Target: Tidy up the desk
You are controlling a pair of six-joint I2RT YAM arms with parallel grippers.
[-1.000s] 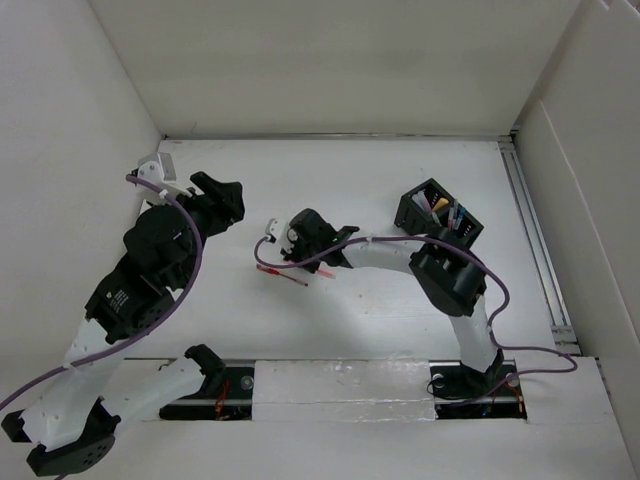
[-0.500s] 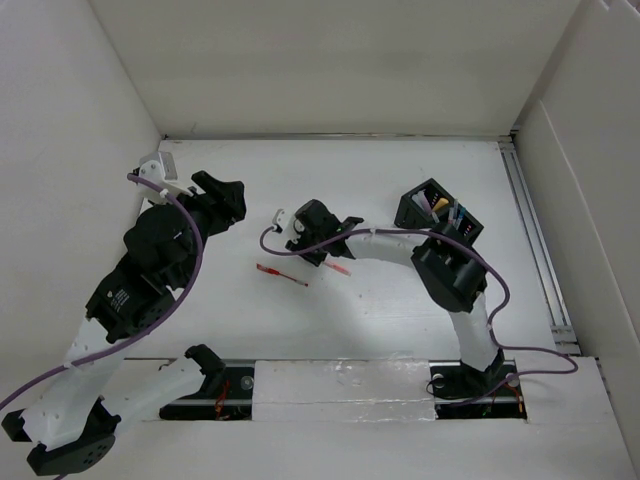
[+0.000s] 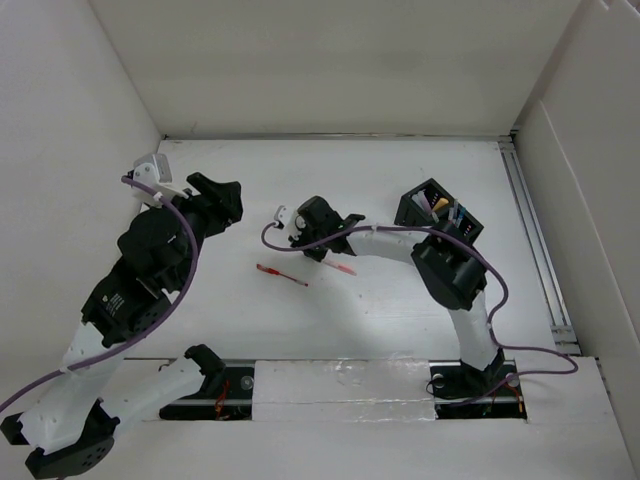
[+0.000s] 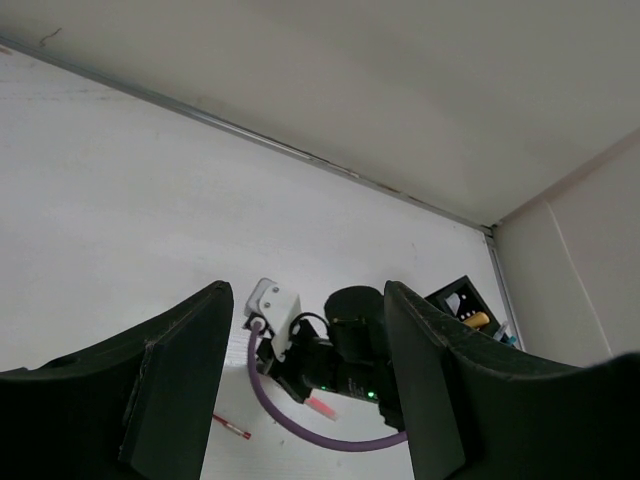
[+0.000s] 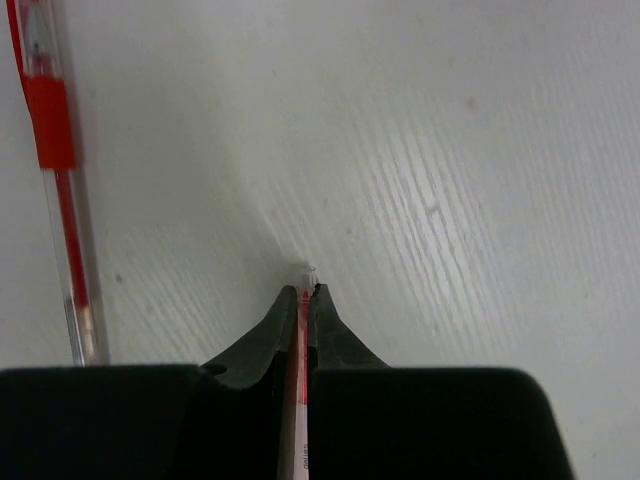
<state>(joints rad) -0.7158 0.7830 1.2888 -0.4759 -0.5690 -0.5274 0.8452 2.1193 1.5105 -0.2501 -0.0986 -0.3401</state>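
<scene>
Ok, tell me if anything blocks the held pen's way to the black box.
Nothing visible does. Only bare desk lies between the red pen in the shut right jaws and the black box; the second red pen lies on the far side.

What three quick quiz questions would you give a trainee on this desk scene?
1. True or false: the right end effector is shut on a red pen.
2. How many red pens show outside the black box?
3. The left end effector is: A) holding a pen, B) open and empty, C) shut.
Key: 1 true; 2 two, one held, one loose pen on the desk; 3 B.
</scene>
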